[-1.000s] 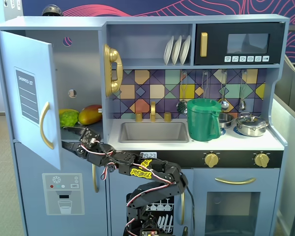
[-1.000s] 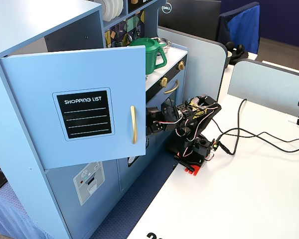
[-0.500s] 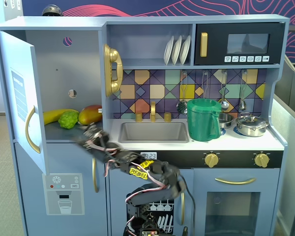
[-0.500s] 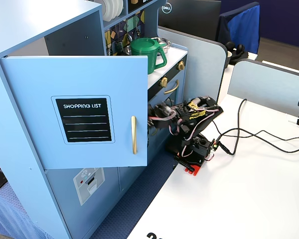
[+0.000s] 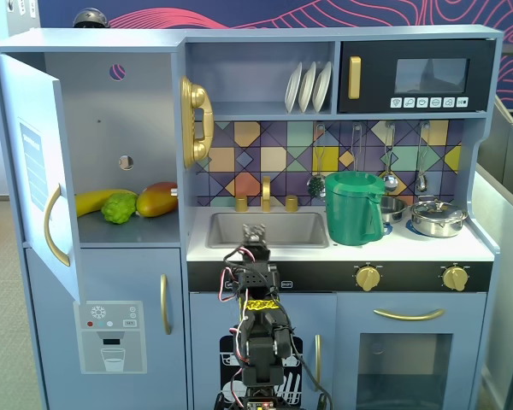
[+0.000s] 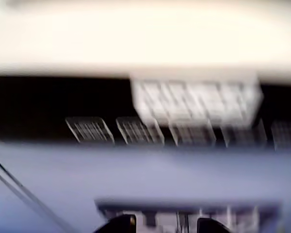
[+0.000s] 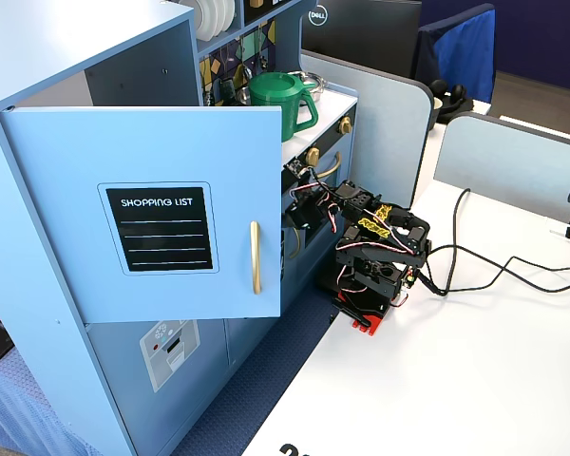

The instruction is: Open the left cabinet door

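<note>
The left cabinet door (image 7: 171, 199), light blue with a black "SHOPPING LIST" panel, stands swung wide open. In a fixed view it shows almost edge-on (image 5: 32, 171), its gold handle (image 5: 55, 225) facing outward. My gripper (image 5: 255, 232) is well clear of the door, raised in front of the sink (image 5: 269, 229) and the black control strip. From the side, the gripper (image 7: 294, 171) sits close to the counter's front edge. The wrist view is blurred; two dark fingertips (image 6: 121, 224) stand apart at the bottom, so the gripper (image 6: 164, 226) is open with nothing between them.
Inside the open compartment lie a banana (image 5: 92, 201), a green fruit (image 5: 119, 207) and a mango (image 5: 157, 199). A green pitcher (image 5: 353, 207) and a steel pot (image 5: 438, 217) stand on the counter. Below is the door with the water-dispenser picture (image 5: 111, 337). Cables (image 7: 499, 271) trail across the white table.
The door swung further open early on, then stayed still. My arm pulled out from behind the door and swung right to the middle, in front of the sink.
</note>
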